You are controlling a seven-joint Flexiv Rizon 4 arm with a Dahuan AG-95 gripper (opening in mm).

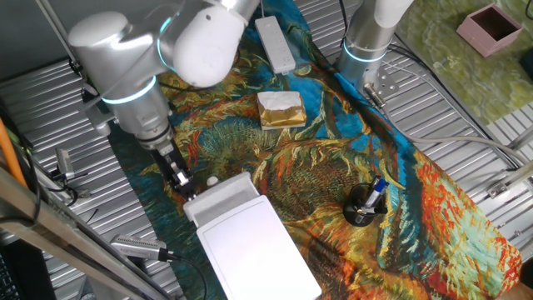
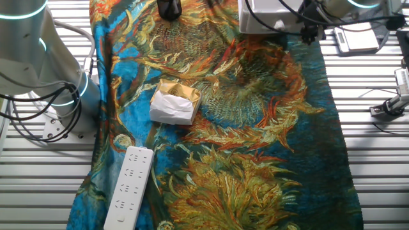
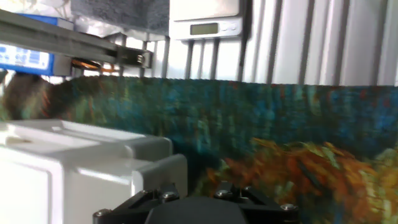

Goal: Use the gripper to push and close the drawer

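The flat white box lies at the front of the patterned cloth. Its drawer sticks out a short way at the far-left end, and the small round knob shows on its front. My gripper, a narrow black tip on the silver arm with the cyan ring, hangs low just left of the drawer front, close to the knob. Its fingers are partly open and hold nothing. In the other fixed view the box is at the top with the gripper beside it. In the hand view the white box fills the lower left; the fingertips show at the bottom.
A gold-and-white block and a long white bar lie further back on the cloth. A black holder with a pen stands to the right. The other silver arm stands at the back, with a pink box beyond it. A scale shows ahead.
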